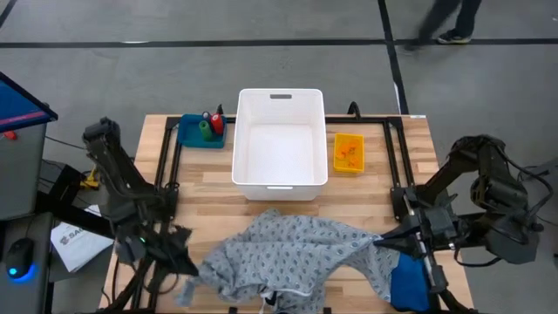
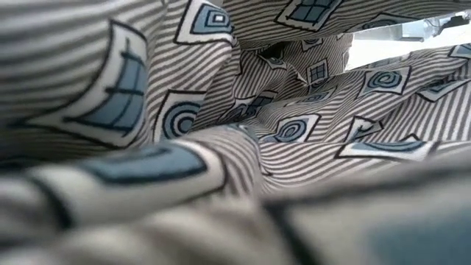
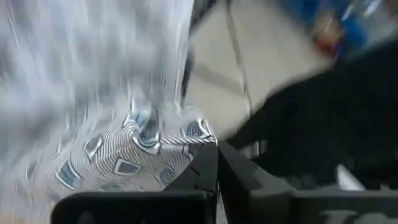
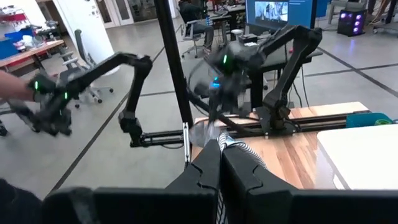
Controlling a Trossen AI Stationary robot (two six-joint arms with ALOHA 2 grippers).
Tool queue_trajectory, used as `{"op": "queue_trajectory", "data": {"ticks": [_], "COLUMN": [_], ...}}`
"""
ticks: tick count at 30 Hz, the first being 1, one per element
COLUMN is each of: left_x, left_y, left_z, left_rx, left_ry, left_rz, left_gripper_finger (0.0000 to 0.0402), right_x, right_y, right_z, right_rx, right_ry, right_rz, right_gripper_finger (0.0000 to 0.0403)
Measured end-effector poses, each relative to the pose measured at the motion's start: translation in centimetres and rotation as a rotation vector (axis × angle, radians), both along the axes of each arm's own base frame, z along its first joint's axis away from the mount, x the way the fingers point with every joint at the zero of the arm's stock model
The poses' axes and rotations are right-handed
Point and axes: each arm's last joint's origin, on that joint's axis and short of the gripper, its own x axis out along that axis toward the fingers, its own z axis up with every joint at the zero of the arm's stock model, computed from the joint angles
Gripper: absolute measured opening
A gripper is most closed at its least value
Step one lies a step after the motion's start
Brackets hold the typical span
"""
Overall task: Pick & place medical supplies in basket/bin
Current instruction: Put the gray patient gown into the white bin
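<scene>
The grey patterned gown (image 1: 292,249) lies rumpled across the table's near half, stretched between my two grippers, and it fills the low view (image 2: 294,125). My left gripper (image 1: 181,242) is shut at the gown's left end, and my right gripper (image 1: 384,242) is shut at its right end. The red and green pieces (image 1: 207,124) sit on a blue tray (image 1: 190,135) at the far left. Small orange items lie in a yellow dish (image 1: 348,153) to the right of the white bin (image 1: 280,139). I see no purple piece. My left gripper (image 3: 217,163) pinches a bunched bit of the gown's left edge (image 3: 189,138) between its two shut fingers; how many layers cannot be told. The cloth spreads away from the fingertips. My right gripper (image 4: 221,151) pinches the gown's right edge (image 4: 241,151) between its shut fingers, coming from the table's right side. Only a small bunch of striped cloth shows beside the fingertips.
The white bin stands open at the table's far middle. A blue padded pouch (image 1: 408,283) lies at the near right corner, beside my right arm. A black frame (image 1: 397,161) runs along both sides of the table. A person walks beyond the far edge (image 1: 449,22).
</scene>
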Motion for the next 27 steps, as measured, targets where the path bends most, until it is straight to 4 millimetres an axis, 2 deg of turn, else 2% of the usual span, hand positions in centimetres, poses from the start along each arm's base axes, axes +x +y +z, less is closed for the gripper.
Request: {"op": "queue_trajectory", "data": {"ticks": [4,8,13,19,27], "left_x": [0.1,-0.1,-0.9,-3.0,-5.7], "left_y": [1.0,1.8,2.9,4.0,3.1], "left_z": [6.1,11.6,17.1,21.6,24.9], "left_rx": [0.068,0.195,0.334,0.475,0.571], "left_ry": [-0.274,-0.473,-0.639,-0.745,-0.837], "left_rz": [0.115,0.161,0.198,0.241,0.287], "left_gripper_finger": [0.0,0.0,0.0,0.0,0.0], "right_x": [-1.1,-2.5,-3.8,-5.1,-8.0], "right_y": [-0.4,-1.2,-2.2,-2.5,-2.3], "right_z": [-0.2,-0.3,0.7,3.8,6.3], "right_rx": [-0.004,-0.009,-0.029,-0.102,-0.201], "right_ry": [0.022,0.041,-0.027,-0.185,-0.253], "right_rz": [0.003,-0.011,-0.053,-0.047,-0.072], "right_gripper_finger": [0.0,0.0,0.0,0.0,0.0]}}
